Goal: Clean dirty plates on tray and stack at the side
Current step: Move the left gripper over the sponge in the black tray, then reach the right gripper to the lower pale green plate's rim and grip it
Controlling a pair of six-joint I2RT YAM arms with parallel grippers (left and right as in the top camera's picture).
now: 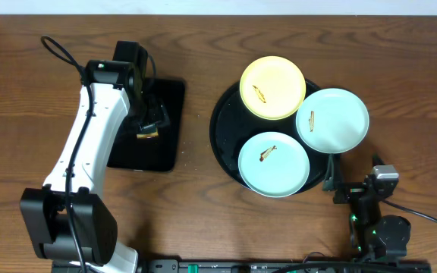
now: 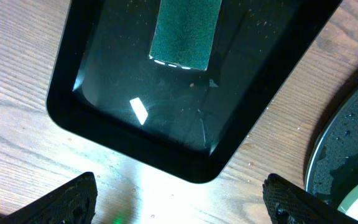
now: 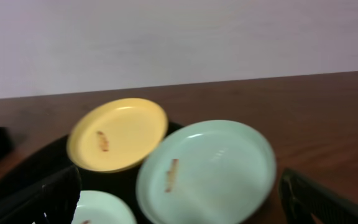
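Observation:
The round black tray [image 1: 224,133] holds three plates, each with a brown smear: a pale yellow plate [image 1: 272,87] at the back, a mint plate [image 1: 332,120] at the right overhanging the rim, and a mint plate [image 1: 274,164] at the front. In the right wrist view I see the yellow plate [image 3: 117,134], the right mint plate [image 3: 207,171] and the edge of the front mint plate [image 3: 104,210]. My left gripper [image 1: 147,125] is open above the small rectangular black tray [image 2: 241,93], near its green sponge [image 2: 186,31]. My right gripper [image 1: 337,184] is open and empty, just to the right of the round tray.
The rectangular tray [image 1: 167,121] lies left of the round tray on the wooden table [image 1: 203,205]. The round tray's rim [image 2: 347,149] shows at the right of the left wrist view. A pale wall [image 3: 179,37] stands behind the table.

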